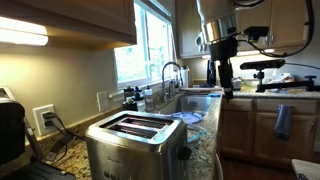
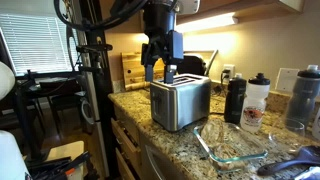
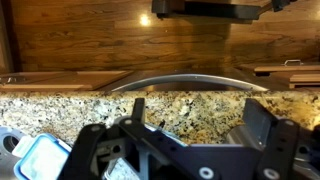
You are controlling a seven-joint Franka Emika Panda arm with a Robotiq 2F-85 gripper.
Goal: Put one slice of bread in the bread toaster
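Toaster (image 1: 135, 140) sits up front, slots running lengthwise; my gripper (image 2: 163, 72) hovers higher, off its far end, fingers spread and empty. Can't spot the bread slice anywhere.

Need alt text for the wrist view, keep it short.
The open pincer fills the bottom edge, its two dark fingers spread with nothing between them, facing a speckled granite counter. Brown wood flooring lies below the counter. A blue-and-white object sits at lower left, too cropped to identify.

Black bottle (image 2: 236, 99) just beside bread toaster (image 2: 181, 104)
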